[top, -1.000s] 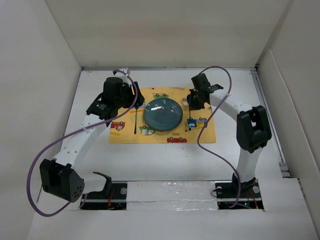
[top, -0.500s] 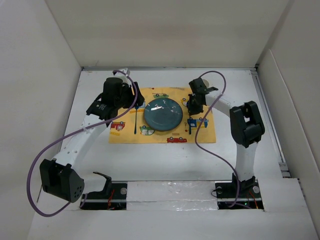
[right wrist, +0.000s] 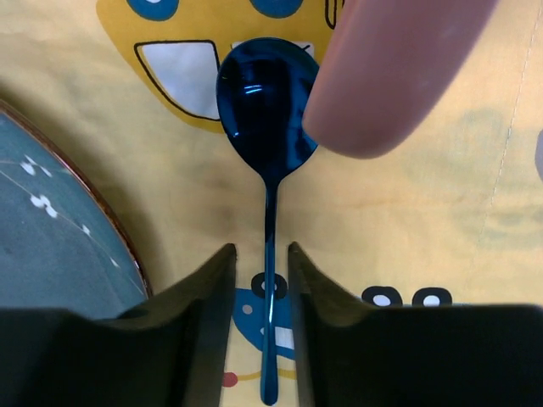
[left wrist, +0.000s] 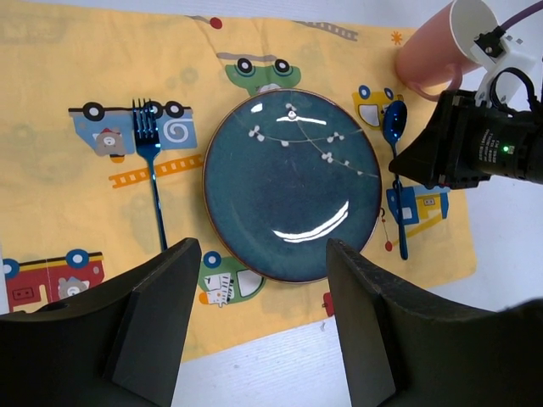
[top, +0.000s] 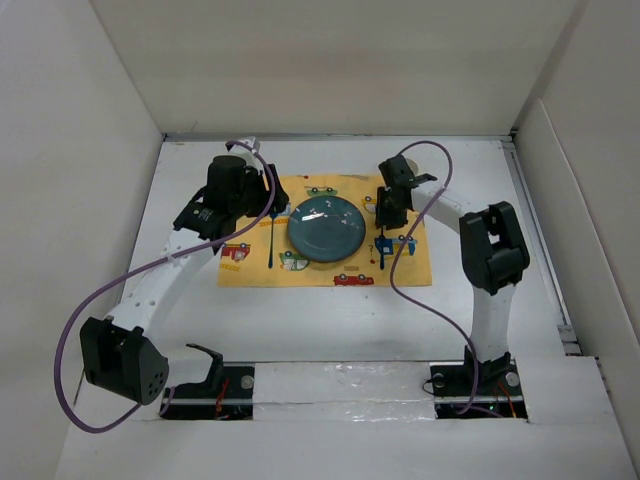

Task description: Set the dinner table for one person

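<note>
A dark blue plate [top: 326,228] [left wrist: 291,186] sits in the middle of the yellow car-patterned mat [top: 420,265] on the white dinner table [top: 330,320]. A blue fork [top: 270,240] [left wrist: 153,182] lies left of the plate. To its right a blue spoon [right wrist: 268,136] [left wrist: 395,170] lies flat on the mat, bowl beside a pink cup [right wrist: 390,68] [left wrist: 428,55]. My right gripper [right wrist: 262,331] [top: 388,215] is open, its fingers a little apart on either side of the spoon's handle. My left gripper [left wrist: 259,322] [top: 262,192] hangs open and empty at the mat's left.
Pale walls close in the table on three sides. Purple cables loop from both arms over the table. A raised ledge runs along the right edge [top: 545,250]. Both arm bases stand at the near edge.
My right gripper, shut on the spoon's handle before, has opened, and the spoon now rests on the mat. The right arm's elbow swung left. The left arm has stayed put.
</note>
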You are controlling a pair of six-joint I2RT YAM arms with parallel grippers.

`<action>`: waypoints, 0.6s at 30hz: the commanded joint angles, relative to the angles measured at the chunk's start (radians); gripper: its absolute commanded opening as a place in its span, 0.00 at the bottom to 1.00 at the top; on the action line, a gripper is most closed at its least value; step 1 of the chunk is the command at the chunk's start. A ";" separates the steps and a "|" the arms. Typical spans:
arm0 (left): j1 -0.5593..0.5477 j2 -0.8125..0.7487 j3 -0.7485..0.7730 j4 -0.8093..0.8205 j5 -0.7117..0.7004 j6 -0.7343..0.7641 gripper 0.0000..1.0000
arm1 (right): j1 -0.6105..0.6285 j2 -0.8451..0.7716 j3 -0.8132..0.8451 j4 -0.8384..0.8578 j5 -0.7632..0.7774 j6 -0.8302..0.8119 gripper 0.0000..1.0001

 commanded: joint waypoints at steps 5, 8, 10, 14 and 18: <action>-0.004 0.008 0.057 0.020 -0.048 -0.021 0.58 | 0.019 -0.165 0.020 -0.011 0.020 -0.013 0.45; -0.004 0.024 0.117 0.011 -0.066 -0.039 0.58 | 0.039 -0.269 0.031 -0.039 0.012 -0.014 0.51; -0.004 0.039 0.181 -0.006 -0.068 -0.053 0.58 | 0.039 -0.347 0.051 -0.074 -0.009 -0.019 0.58; 0.014 0.054 0.302 -0.024 -0.077 -0.073 0.58 | 0.051 -0.473 0.126 -0.097 0.011 -0.024 0.72; 0.014 -0.007 0.388 -0.017 -0.193 -0.078 0.58 | 0.060 -0.611 0.207 -0.103 0.100 -0.046 1.00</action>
